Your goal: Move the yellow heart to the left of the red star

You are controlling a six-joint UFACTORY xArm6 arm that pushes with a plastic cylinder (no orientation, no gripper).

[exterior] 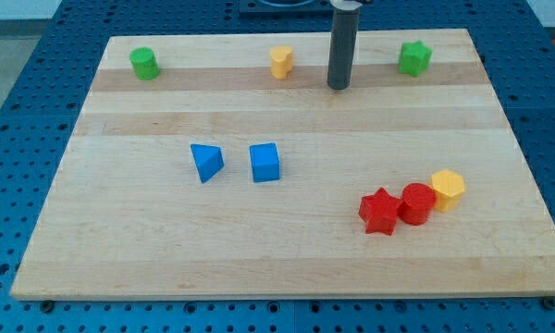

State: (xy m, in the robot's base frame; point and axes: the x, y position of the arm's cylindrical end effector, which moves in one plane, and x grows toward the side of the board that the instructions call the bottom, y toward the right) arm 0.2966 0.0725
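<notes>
One small yellow heart block point(280, 61) sits just left of my tip point(339, 86), not touching. My tip holds nothing. Far below it is the red star block point(380, 212).

You see my tip point(339, 86) just right of the yellow heart point(280, 62), well above the red star point(380, 212) near the board's bottom right.

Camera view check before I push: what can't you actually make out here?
- The arm: cut off by the view's top edge; only the dark rod and my tip show, between the yellow heart and the green star.
- The red cylinder: whether it touches the red star and the yellow hexagonal block, or merely overlaps them in the view.
- The wooden board's bottom right corner: cut off by the view's edge.
</notes>
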